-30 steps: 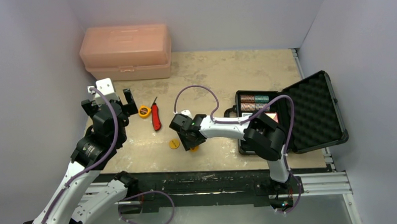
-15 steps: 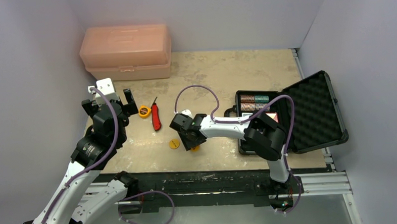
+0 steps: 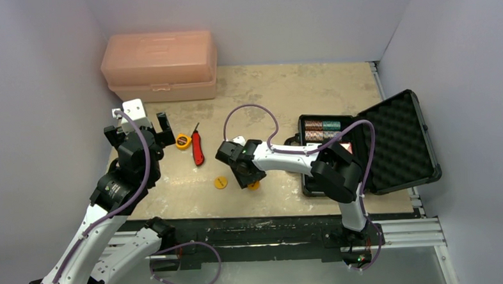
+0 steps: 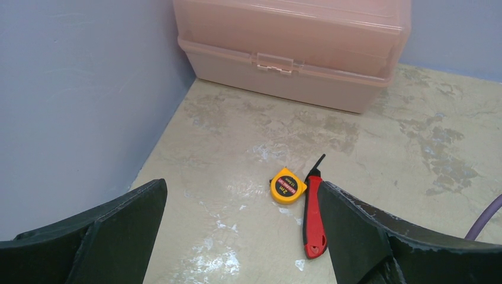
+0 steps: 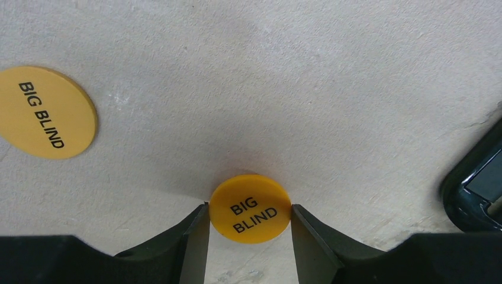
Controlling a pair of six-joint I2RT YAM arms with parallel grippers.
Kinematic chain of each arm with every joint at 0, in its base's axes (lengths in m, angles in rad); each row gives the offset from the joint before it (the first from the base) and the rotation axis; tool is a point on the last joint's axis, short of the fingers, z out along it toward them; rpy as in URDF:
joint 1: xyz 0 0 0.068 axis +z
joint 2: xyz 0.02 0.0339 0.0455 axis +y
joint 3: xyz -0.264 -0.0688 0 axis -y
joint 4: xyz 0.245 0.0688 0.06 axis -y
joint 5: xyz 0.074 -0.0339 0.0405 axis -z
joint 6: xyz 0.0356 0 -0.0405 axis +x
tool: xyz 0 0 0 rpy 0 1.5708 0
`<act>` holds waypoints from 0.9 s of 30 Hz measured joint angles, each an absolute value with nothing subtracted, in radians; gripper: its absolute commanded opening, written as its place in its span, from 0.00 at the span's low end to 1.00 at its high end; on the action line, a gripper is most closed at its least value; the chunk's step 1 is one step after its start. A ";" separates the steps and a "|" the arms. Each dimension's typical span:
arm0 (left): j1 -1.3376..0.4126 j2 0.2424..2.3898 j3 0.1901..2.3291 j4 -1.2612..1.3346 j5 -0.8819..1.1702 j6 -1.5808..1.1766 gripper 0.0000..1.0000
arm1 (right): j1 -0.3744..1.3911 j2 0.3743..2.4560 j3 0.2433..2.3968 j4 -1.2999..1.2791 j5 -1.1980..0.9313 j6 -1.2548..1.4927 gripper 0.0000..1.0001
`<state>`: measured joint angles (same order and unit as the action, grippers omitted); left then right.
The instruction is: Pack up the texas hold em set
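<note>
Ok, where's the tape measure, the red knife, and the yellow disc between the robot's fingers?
Tape measure point(image 4: 287, 186): left wrist view, on its round label.
Red knife point(image 4: 312, 219): left wrist view, mid-handle.
Yellow disc point(image 5: 251, 208): right wrist view, on its printed face.

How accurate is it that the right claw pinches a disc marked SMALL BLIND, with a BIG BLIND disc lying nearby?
Nearly: the right wrist view shows the pinched disc in the right claw reads BIG BLIND too; the second disc lies nearby.
</note>
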<state>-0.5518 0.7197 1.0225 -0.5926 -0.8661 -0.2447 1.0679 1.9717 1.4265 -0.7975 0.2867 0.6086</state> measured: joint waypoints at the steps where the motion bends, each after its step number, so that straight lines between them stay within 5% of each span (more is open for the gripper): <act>1: -0.552 0.720 1.023 -0.593 -0.866 -0.244 0.99 | 1.068 1.972 1.430 -0.800 0.292 0.609 0.38; 27: -0.552 0.723 1.023 -0.593 -0.860 -0.243 0.99 | 0.814 1.731 1.368 -0.825 0.329 0.534 0.38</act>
